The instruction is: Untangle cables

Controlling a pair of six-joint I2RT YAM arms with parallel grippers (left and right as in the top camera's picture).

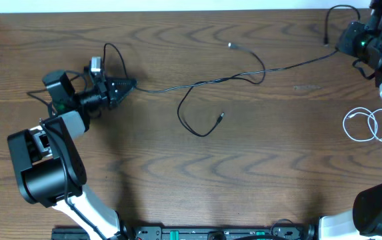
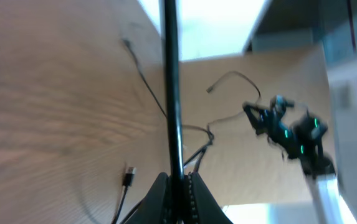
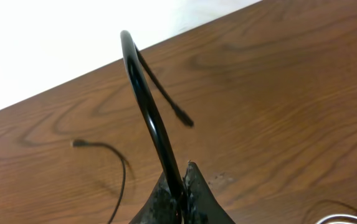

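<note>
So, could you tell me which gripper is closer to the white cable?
Right: the right gripper is just past the white cable, the left gripper far across the table.

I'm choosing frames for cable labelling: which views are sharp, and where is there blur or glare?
Overhead view: sharp and evenly lit, soft shadows on the table. Left wrist view: smeared throughout, the right arm blurred, the top blown out white. Right wrist view: wood grain crisp, but the black cable shut in the right pincer is soft; upper left overexposed.
</note>
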